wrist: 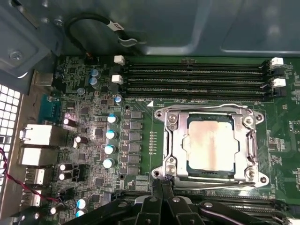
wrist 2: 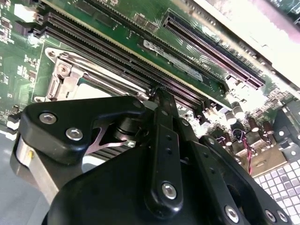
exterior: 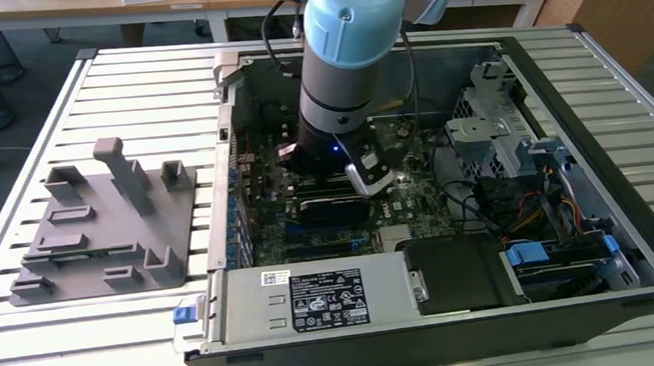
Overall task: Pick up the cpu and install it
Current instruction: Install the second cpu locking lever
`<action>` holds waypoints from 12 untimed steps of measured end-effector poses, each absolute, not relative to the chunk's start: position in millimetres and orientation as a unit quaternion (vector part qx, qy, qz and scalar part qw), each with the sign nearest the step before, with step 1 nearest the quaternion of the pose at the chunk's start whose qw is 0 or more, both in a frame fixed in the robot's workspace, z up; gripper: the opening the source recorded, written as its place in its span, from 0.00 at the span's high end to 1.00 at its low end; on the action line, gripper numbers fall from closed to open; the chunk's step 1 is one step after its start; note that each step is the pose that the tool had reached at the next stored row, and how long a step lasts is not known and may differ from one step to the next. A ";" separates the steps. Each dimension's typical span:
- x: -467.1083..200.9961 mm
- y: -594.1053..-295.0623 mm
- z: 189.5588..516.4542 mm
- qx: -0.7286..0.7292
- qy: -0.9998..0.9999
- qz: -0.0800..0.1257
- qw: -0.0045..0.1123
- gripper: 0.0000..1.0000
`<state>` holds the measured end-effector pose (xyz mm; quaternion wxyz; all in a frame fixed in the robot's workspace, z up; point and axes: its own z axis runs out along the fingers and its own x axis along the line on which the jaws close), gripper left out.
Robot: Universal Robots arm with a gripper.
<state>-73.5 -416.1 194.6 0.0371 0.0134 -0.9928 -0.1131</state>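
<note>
- The cpu point(wrist: 210, 146) already lies flat in its motherboard socket point(wrist: 171, 140), ringed by the metal retention frame.
- The gripper point(wrist: 161, 183) holds nothing, fingers drawn together at the frame's edge, just beside the chip.
- The frame looks down; latching cannot be judged.

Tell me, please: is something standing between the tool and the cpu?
Nothing visible does. In the first wrist view the cpu lies uncovered inside the metal socket frame on the motherboard, and the tool is at the frame's corner, beside the chip.
</note>
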 end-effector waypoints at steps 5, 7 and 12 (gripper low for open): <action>-75.9 -416.4 192.4 0.014 -0.992 -0.122 0.037 0.89; -76.1 -416.3 191.9 0.015 -0.991 -0.125 0.037 0.89; -76.2 -416.3 190.9 0.015 -0.991 -0.131 0.037 0.89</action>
